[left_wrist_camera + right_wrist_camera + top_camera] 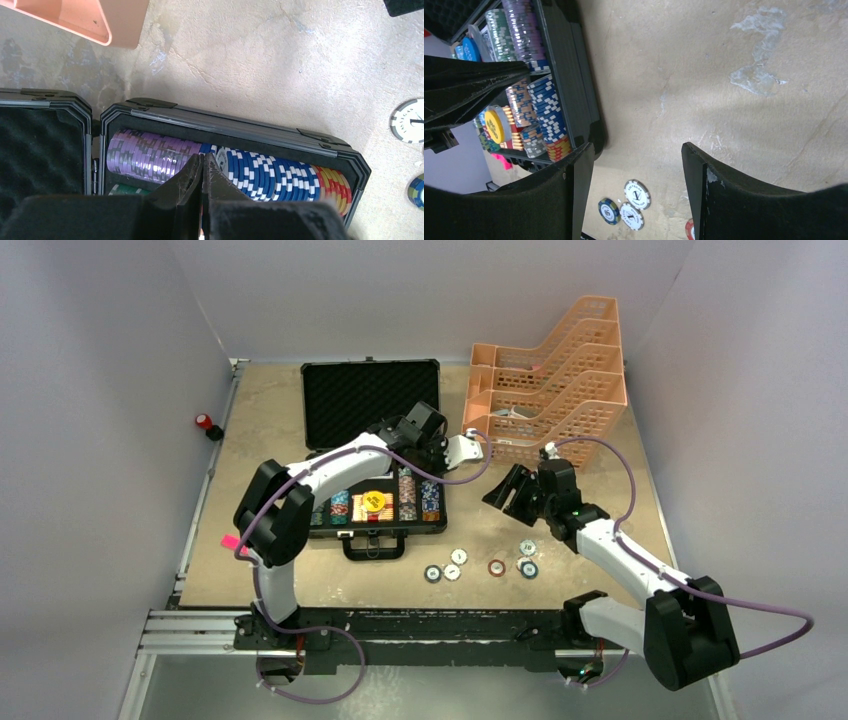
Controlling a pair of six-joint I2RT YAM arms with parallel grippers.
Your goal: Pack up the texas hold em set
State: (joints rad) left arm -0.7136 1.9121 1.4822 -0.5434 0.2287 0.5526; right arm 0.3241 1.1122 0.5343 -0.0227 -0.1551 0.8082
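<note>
The black briefcase [372, 402] lies open, its foam-lined lid flat behind the base [440, 523]. Rows of purple [150, 152], blue [270, 172] and red-yellow [336, 190] poker chips fill the base, with a yellow dealer button [374, 502] among them. My left gripper [424, 462] is shut with nothing between its fingers, tips [204, 160] over the join of the purple and blue chips. Right of the case my right gripper [512, 492] hangs open and empty [636, 148]. Several loose chips [496, 567] lie on the table near the front edge, including a white one [637, 194].
The peach lattice tray rack [560, 370] stands at the back right, close behind my left wrist. A pink marker [230, 541] sits by the left arm. A small red object [204, 422] is off the table's left edge.
</note>
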